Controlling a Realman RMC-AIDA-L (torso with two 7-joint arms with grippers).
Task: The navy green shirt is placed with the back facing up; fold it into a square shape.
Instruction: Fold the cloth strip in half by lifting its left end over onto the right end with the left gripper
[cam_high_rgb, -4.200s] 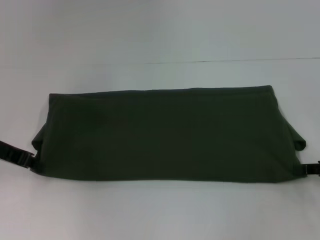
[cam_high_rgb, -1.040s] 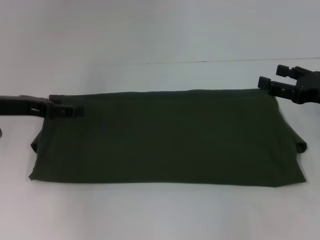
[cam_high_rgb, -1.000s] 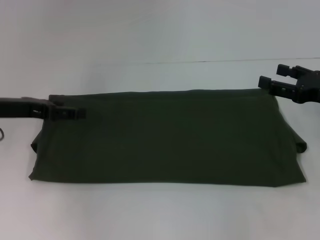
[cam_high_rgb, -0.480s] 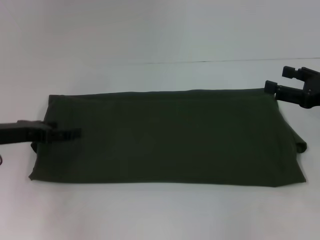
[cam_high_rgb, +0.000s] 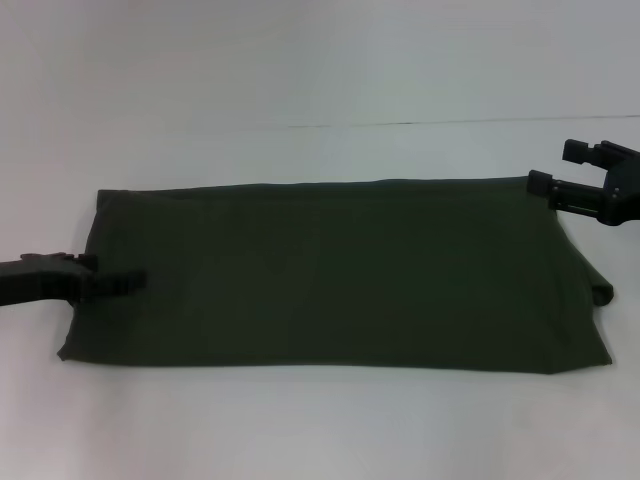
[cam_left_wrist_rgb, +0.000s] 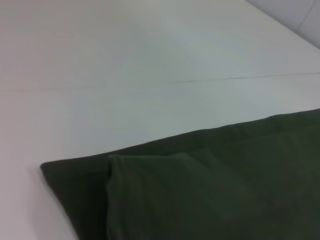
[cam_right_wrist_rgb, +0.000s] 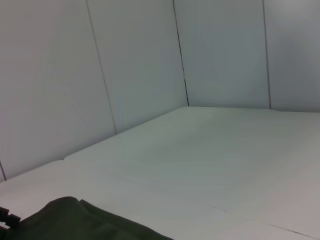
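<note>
The navy green shirt (cam_high_rgb: 330, 275) lies flat on the white table (cam_high_rgb: 320, 80) as a wide folded band, plain side up. A sleeve tip pokes out at its right end (cam_high_rgb: 600, 292). My left gripper (cam_high_rgb: 128, 282) hovers low over the shirt's left end, reaching in from the left edge. Just off the shirt's far right corner hangs my right gripper (cam_high_rgb: 556, 167), open and holding nothing. The left wrist view shows the shirt's corner with a folded layer on top (cam_left_wrist_rgb: 200, 195). In the right wrist view only a bit of the shirt (cam_right_wrist_rgb: 70, 220) shows.
A thin seam (cam_high_rgb: 450, 122) crosses the table behind the shirt. White wall panels (cam_right_wrist_rgb: 125, 65) stand beyond the table.
My left gripper has moved inward over the shirt's left end. My right gripper has risen and moved from the shirt's near right corner to its far right corner. The shirt has not moved.
</note>
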